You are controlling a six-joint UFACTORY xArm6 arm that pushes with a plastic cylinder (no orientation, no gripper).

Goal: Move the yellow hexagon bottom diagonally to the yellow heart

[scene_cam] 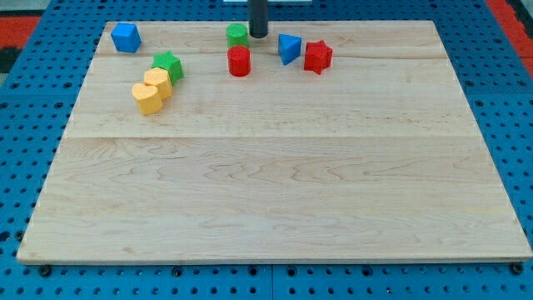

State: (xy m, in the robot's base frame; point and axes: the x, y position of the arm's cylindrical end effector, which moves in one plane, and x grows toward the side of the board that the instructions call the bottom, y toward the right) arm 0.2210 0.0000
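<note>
Two yellow blocks touch each other at the view's upper left. The upper right one [158,82] looks like the hexagon. The lower left one [146,98] looks like the heart. A green star [167,65] sits right against the upper yellow block, on its top right. My tip [258,36] is at the view's top centre, just right of a green block [237,35] and far to the right of the yellow blocks. It touches neither yellow block.
A blue block [126,37] sits at the top left corner. A red cylinder [239,61] stands below the green block. A blue triangle [288,48] and a red star [317,57] lie right of my tip. The wooden board [275,192] rests on a blue pegboard.
</note>
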